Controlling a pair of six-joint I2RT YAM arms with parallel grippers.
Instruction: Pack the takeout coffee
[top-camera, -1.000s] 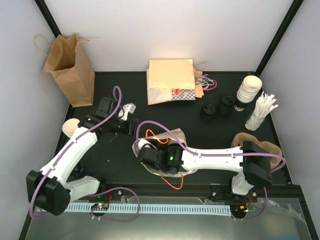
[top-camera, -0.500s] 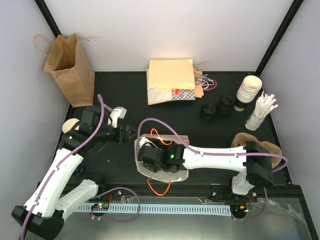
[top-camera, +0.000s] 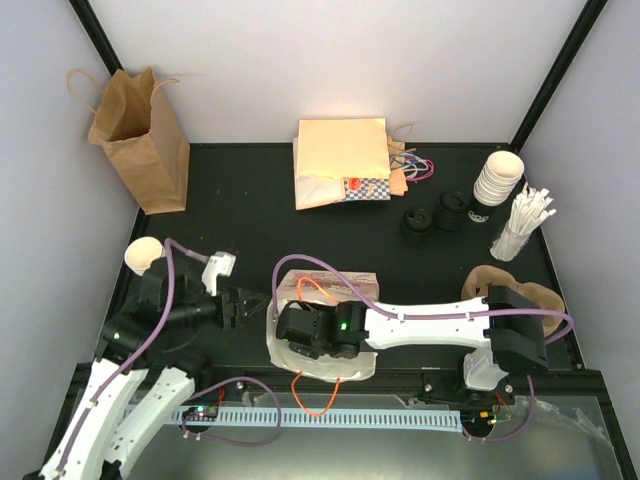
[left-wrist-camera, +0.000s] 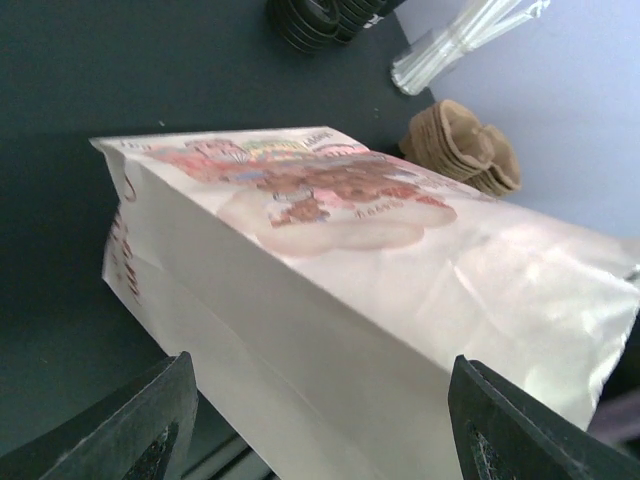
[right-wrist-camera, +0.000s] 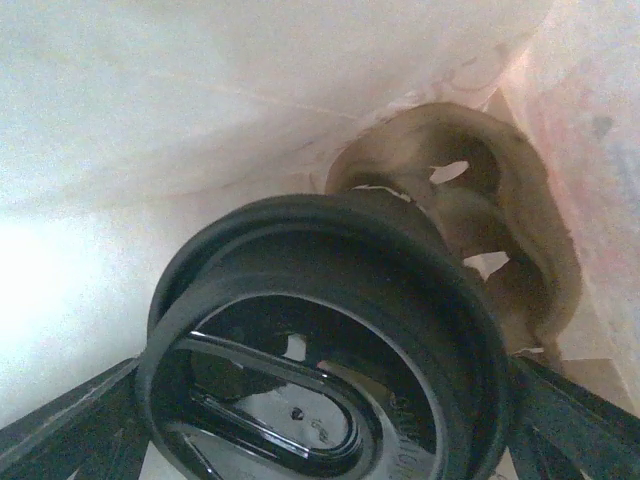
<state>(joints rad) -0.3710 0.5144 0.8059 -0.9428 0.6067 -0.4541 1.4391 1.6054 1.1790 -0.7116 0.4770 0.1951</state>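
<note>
1. The takeout coffee (right-wrist-camera: 330, 330) is inside the white paper bag (left-wrist-camera: 330, 330). Its black lid faces the right wrist camera, and the cup body under the lid is hidden.
2. A brown cardboard piece (right-wrist-camera: 500, 210) sits in the bag close behind the lid. Contact between the two cannot be confirmed.
3. The right gripper (right-wrist-camera: 325, 425) reaches into the bag with its fingers wide apart, one on either side of the lid. Whether they press on the cup cannot be told.
4. The bag stands upright on the black table (top-camera: 240, 200), near the front edge, opening up.
5. The left gripper (left-wrist-camera: 320, 400) has its jaws apart and empty, just beside the bag's left end.
6. A stack of brown cup carriers (left-wrist-camera: 460, 145) and a bundle of straws (left-wrist-camera: 450, 45) stand well apart from the bag, on the right side of the table.
</note>
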